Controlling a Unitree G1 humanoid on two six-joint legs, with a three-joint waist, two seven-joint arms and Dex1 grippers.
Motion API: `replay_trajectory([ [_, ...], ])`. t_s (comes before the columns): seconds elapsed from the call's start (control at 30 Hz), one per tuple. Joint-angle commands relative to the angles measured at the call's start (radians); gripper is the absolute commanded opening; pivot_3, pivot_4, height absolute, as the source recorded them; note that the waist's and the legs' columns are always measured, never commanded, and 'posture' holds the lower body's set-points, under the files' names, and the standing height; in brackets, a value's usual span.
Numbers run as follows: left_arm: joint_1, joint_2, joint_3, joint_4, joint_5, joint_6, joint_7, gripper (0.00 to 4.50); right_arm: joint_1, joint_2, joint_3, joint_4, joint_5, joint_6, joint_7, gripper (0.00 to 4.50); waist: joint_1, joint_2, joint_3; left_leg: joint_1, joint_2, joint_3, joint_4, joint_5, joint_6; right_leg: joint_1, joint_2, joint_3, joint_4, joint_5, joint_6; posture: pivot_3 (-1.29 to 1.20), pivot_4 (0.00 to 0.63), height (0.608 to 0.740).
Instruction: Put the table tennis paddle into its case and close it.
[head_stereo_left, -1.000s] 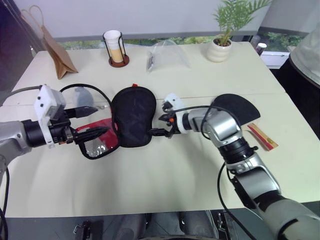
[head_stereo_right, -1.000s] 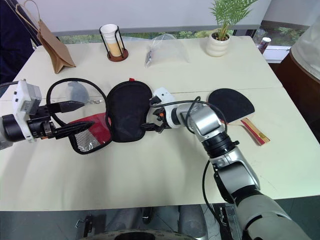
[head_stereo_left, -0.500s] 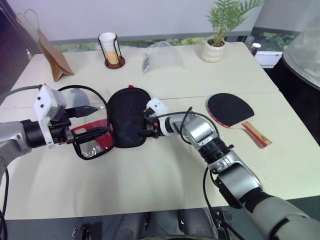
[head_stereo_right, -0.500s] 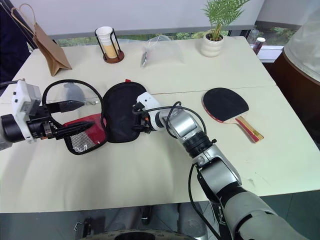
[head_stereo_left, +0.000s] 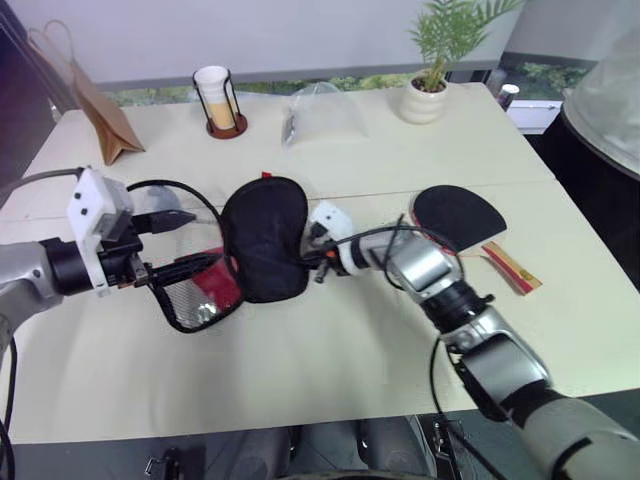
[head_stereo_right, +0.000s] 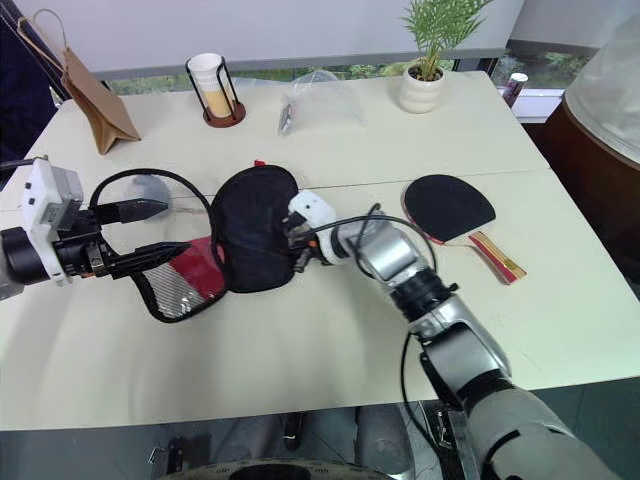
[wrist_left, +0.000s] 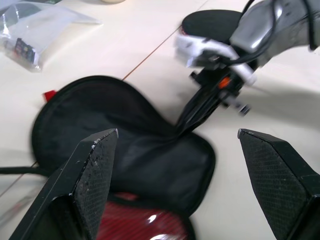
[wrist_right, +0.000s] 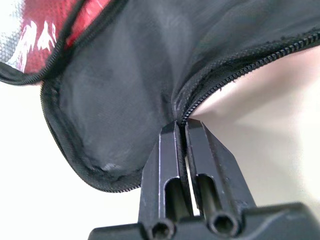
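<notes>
On the far left of the counter (head_stereo_left: 330, 370) a brown paper bag (head_stereo_left: 98, 115) stands near the back edge. In front of it, the left claw (head_stereo_left: 185, 243) hangs above the counter with its two fingers spread wide and nothing between them; its lower finger seems to rest against the case's red logo panel (head_stereo_left: 218, 285), though contact is hard to judge. The case (head_stereo_left: 262, 240) lies open just to the right, its black flap spread flat and its mesh-and-red half lifted at the left. The right claw (head_stereo_left: 312, 257) is pinched tight on the case's zipper edge at the flap's right side. Behind, a cup in a wire holder (head_stereo_left: 217, 98) and a clear plastic bag (head_stereo_left: 322, 110) stand by the rear. The table tennis paddle (head_stereo_left: 462, 218) lies flat, black face up, well apart from the case, past the right arm. A potted plant (head_stereo_left: 428, 85) stands at the far right rear.
</notes>
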Motion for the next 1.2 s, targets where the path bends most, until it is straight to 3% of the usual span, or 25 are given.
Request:
replay_trajectory([
  [0.03, -0.016, 0.006, 0.010, -0.003, 0.008, -0.021, 0.000, 3.98, 0.018, -0.103, 0.000, -0.095, 0.017, -0.031, 0.116, 0.07, 0.000, 0.000, 0.000, 0.000, 0.000, 0.000, 0.000, 0.000, 0.000, 0.000, 0.000, 0.000, 0.000, 0.000, 0.000, 0.00, 0.150, 0.740],
  [0.17, -0.025, 0.000, -0.010, 0.001, 0.018, -0.030, -0.005, 3.98, 0.011, -0.216, -0.007, -0.064, 0.000, -0.120, 0.211, 0.07, 0.002, 0.000, 0.000, 0.000, 0.001, 0.001, 0.000, 0.000, 0.000, 0.000, 0.000, 0.000, 0.000, 0.000, 0.000, 0.00, 0.150, 0.740],
  [0.57, -0.023, -0.005, -0.026, -0.006, 0.019, -0.037, -0.004, 3.98, -0.049, -0.336, -0.039, 0.187, -0.094, -0.375, 0.287, 0.07, 0.021, -0.002, 0.001, 0.000, 0.003, 0.004, 0.000, 0.000, 0.000, 0.000, 0.001, 0.002, -0.001, 0.000, 0.000, 0.00, 0.150, 0.740],
  [0.97, -0.045, -0.012, -0.065, 0.003, 0.025, -0.041, -0.010, 3.98, -0.037, -0.347, -0.102, 0.229, -0.106, -0.377, 0.276, 0.07, 0.017, -0.002, 0.001, 0.000, 0.003, 0.004, 0.000, 0.000, 0.000, 0.000, 0.001, 0.002, -0.002, 0.000, 0.000, 0.00, 0.150, 0.740],
  [1.07, -0.056, -0.013, -0.078, 0.011, 0.028, -0.045, -0.013, 3.98, -0.026, -0.346, -0.120, 0.195, -0.094, -0.356, 0.278, 0.96, 0.017, -0.002, 0.001, 0.000, 0.003, 0.004, 0.000, 0.000, 0.000, 0.000, 0.001, 0.002, -0.002, 0.000, 0.000, 0.00, 0.150, 0.740],
  [1.2, -0.057, -0.018, -0.085, 0.010, 0.032, -0.047, -0.019, 3.98, -0.011, -0.385, -0.186, 0.117, -0.061, -0.287, 0.279, 2.87, 0.017, -0.002, 0.001, 0.000, 0.003, 0.004, 0.000, 0.000, 0.000, 0.000, 0.001, 0.002, -0.002, 0.000, 0.000, 0.00, 0.150, 0.740],
])
